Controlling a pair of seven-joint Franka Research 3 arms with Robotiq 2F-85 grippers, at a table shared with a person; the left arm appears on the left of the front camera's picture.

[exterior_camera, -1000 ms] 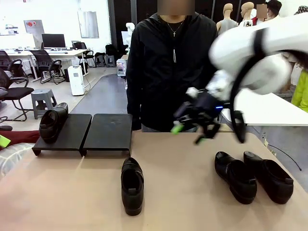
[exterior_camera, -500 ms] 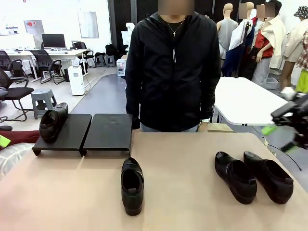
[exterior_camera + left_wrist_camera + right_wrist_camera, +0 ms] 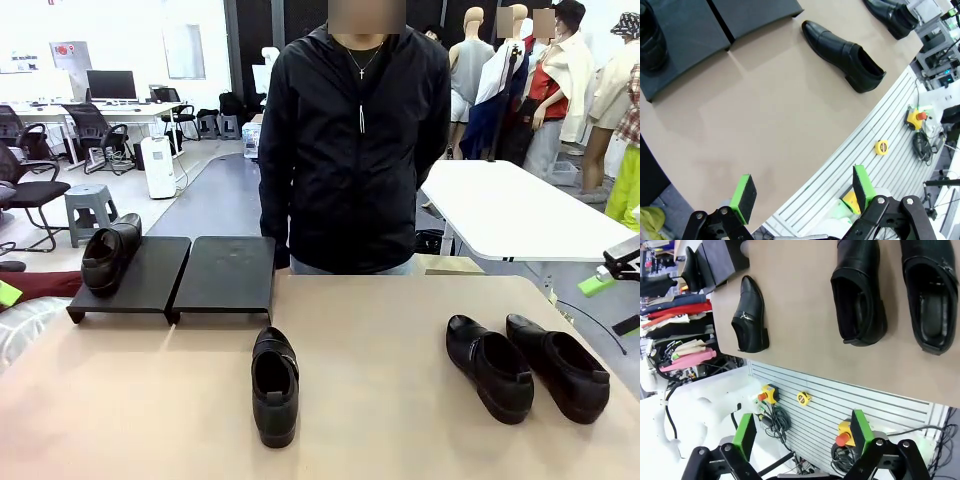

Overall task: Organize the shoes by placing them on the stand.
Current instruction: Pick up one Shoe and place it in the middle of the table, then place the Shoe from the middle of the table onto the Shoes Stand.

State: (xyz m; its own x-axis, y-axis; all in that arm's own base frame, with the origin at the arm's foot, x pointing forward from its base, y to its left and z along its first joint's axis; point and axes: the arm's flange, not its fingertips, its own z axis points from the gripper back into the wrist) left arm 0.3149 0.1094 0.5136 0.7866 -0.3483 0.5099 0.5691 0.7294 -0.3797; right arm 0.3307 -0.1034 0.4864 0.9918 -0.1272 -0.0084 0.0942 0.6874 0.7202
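Observation:
One glossy black shoe (image 3: 110,255) lies on the left platform of the matte-black stand (image 3: 150,285); the right platform (image 3: 225,272) is bare. A second shoe (image 3: 274,385) sits mid-table, toe away from me. A pair of shoes (image 3: 490,367) (image 3: 560,365) rests at the right. My right gripper (image 3: 613,303) hangs open past the table's right edge. The right wrist view has the open gripper (image 3: 802,431) off the table, the pair (image 3: 859,295) (image 3: 930,295) and the middle shoe (image 3: 751,315) beyond it. My left gripper (image 3: 803,191) is open over the near table edge, far from the middle shoe (image 3: 842,50).
A person in a dark jacket (image 3: 355,140) stands at the far side, hands out of sight. A white table (image 3: 520,215) stands back right. Below the near edge runs a slatted rail with a yellow tape measure (image 3: 881,147) and emergency-stop buttons (image 3: 766,396).
My right arm has swung away from in front of the person, rightward off the table to its right edge. The shoes and the stand have not moved.

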